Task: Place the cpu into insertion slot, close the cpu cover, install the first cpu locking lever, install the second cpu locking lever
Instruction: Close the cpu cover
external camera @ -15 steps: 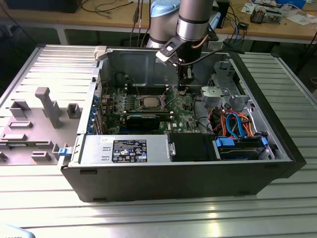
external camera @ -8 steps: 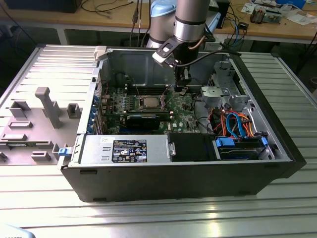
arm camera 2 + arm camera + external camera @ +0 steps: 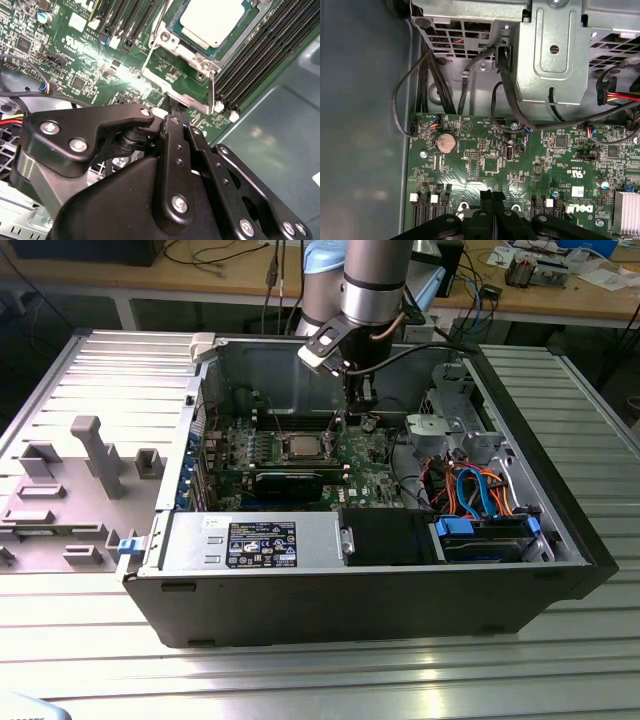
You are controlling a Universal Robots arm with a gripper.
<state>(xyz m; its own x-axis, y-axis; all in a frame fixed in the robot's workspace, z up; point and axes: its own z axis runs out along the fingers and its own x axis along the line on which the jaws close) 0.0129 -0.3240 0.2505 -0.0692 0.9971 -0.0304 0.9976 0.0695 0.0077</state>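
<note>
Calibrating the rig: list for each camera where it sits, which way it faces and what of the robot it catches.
Exterior view: off the arm, raised beside the open case, looking down into it; arm and gripper show.
Second wrist view: on the wrist, facing along the gripper toward the cpu.
First wrist view: on the wrist, facing past the gripper toward the drive cage.
Shared: both wrist views show the gripper; exterior and second wrist views, the cpu.

Open computer case (image 3: 360, 585) on ribbed metal table (image 3: 300, 680). Green motherboard (image 3: 372, 458) inside, the cpu (image 3: 303, 447) near its middle. Gripper (image 3: 351, 410) hangs near the cpu
</note>
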